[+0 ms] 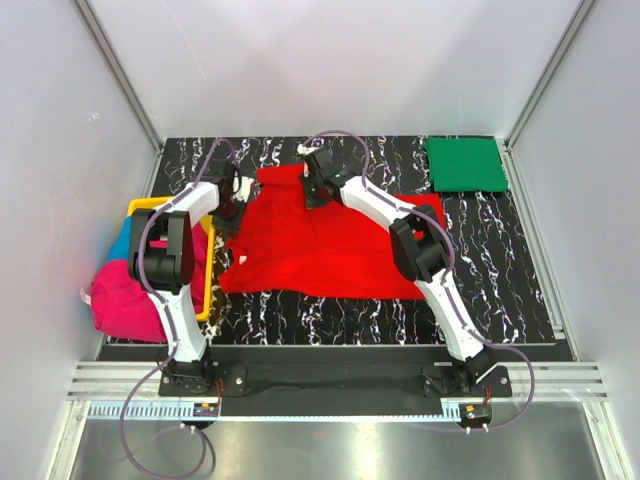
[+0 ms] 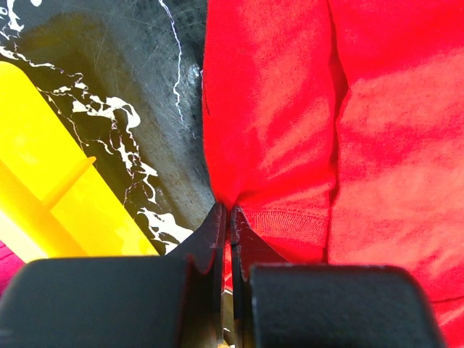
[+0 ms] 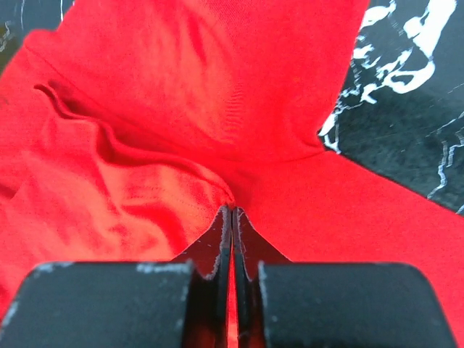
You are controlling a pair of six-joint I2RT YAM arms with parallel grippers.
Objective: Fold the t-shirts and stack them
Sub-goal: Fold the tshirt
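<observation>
Spread mid-table, red t-shirt (image 1: 320, 250); pinched tight at its left edge by left gripper (image 2: 226, 212), at its far edge by right gripper (image 3: 232, 210); folded far right, green t-shirt (image 1: 465, 165); heaped at yellow tray (image 2: 51, 167), magenta t-shirt (image 1: 125, 300) and turquoise t-shirt (image 1: 120, 240).

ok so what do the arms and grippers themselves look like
The left arm and right arm both have white links joined by bulky black joints, on black bases. A greyish-purple cable loops along each. The left gripper and right gripper are black, with blocky bodies and thin flat fingers tapering to pointed tips.
</observation>
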